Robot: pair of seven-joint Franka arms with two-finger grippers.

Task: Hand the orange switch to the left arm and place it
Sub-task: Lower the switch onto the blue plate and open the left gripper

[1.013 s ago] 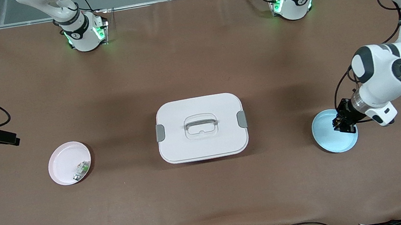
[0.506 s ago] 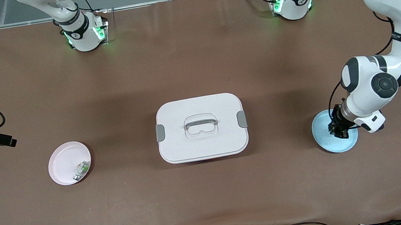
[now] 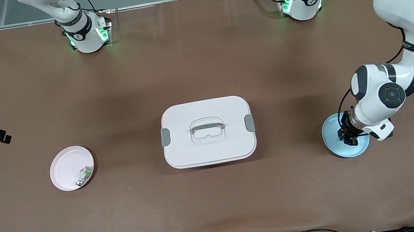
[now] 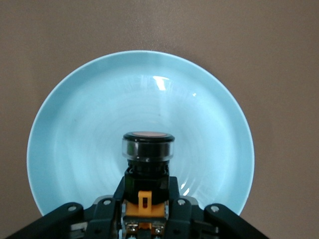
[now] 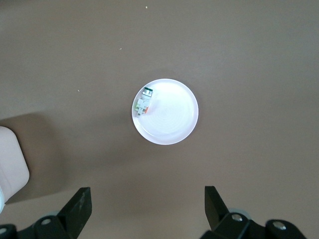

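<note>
**Switch clamped over blue plate; box not in the way**

Left pincer [image 3: 348,137] clenched on the switch [image 4: 148,149], low over the blue plate [image 3: 332,146] at the left arm's end of the tabletop [image 3: 199,64]. Gripped low on the body, orange-tabbed base between the fingers, cap pointing out toward the plate.

Handling, by the look of it: small, light, stiff plastic with a metal end. Not fragile, but short and round, so apt to roll or twist if pinched on the cap. Best held across the squarish lower body, as now, leaving the cap end free for a second grip at handover.

Right pincer [image 5: 144,209] released, jaws wide, up over the tabletop at the right arm's end, looking down on the pink plate [image 3: 61,168]. Drawing back slowly.

Around: small green-and-white part [image 3: 85,174] lying in the pink plate near its rim, not to be confused with the switch. White lidded box [image 3: 207,132] mid-tabletop, directly between the two plates. Not in the way of the switch going down to the blue plate.
</note>
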